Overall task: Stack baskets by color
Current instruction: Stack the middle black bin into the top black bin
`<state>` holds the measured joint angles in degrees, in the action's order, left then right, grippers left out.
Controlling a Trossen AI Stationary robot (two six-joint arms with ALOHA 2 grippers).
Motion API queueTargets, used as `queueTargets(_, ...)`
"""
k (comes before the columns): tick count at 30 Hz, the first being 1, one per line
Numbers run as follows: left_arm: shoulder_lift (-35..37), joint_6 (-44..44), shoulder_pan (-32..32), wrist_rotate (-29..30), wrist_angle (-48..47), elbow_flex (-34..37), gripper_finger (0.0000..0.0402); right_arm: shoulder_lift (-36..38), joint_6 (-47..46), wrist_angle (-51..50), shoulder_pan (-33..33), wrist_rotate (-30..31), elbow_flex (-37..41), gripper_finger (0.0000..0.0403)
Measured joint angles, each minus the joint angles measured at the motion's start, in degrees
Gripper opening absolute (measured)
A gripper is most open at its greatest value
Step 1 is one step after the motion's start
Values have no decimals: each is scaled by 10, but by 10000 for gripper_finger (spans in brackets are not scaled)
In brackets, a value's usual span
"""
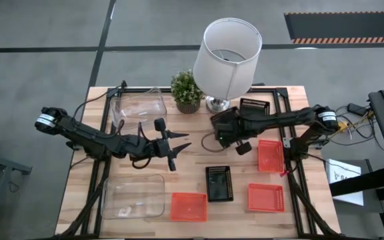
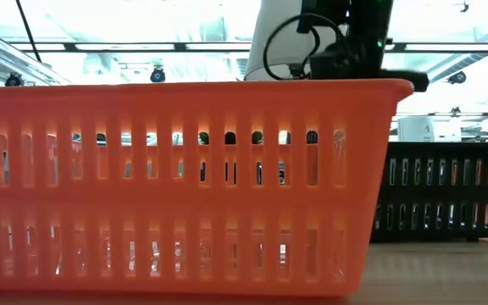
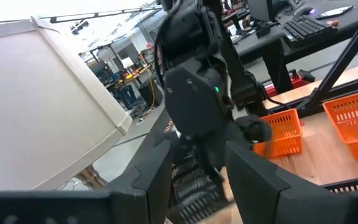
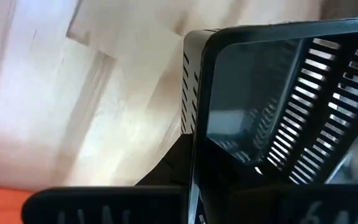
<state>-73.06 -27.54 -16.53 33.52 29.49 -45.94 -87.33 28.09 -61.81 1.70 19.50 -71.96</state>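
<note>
1. Standing at the surface (image 1: 199,183), I see the right gripper (image 1: 224,128) low beside the lamp (image 1: 227,57) base, its jaws closed right down on the rim of a black basket (image 4: 278,106); the right wrist view shows the slotted wall and rim pressed up against the jaws.
2. Another black basket (image 1: 255,106) sits behind the right arm near the lamp, and a third black basket (image 1: 219,183) rests at mid-surface toward the front.
3. Three orange baskets lie apart: one by the right arm (image 1: 271,155), one at front right (image 1: 266,197), one at front centre (image 1: 189,207).
4. Two clear bins show, one at the back left (image 1: 139,107) and one at the front left (image 1: 133,197); I cannot make out a third.
5. The left gripper (image 1: 179,150) hovers mid-surface, jaws partly apart and holding nothing.
6. These trays look light, thin and fairly stiff, with smooth plastic that may slip. I judge a pinch on the rim of a short wall the best hold; the perforated walls could flex, and a tilted tray may catch when nested.
7. The small plant (image 1: 187,90) and the lamp crowd the grasp, so a knock there is the risk.
</note>
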Motion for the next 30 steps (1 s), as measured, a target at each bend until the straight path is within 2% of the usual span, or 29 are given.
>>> queueTargets(5, 0, 1, 0, 0, 0, 0, 132, 4, -151, -96, 2, -4, -30, 9)
queueTargets(11, 0, 1, 0, 0, 0, 0, 132, 33, -224, -129, 13, -20, 0, 9)
queueTargets(20, 0, 1, 0, 0, 0, -1, 132, 66, -230, -161, 104, -15, 31, 9)
queueTargets(30, 0, 1, 0, 1, 0, -1, 132, 62, -148, -111, 197, -13, 68, 9)
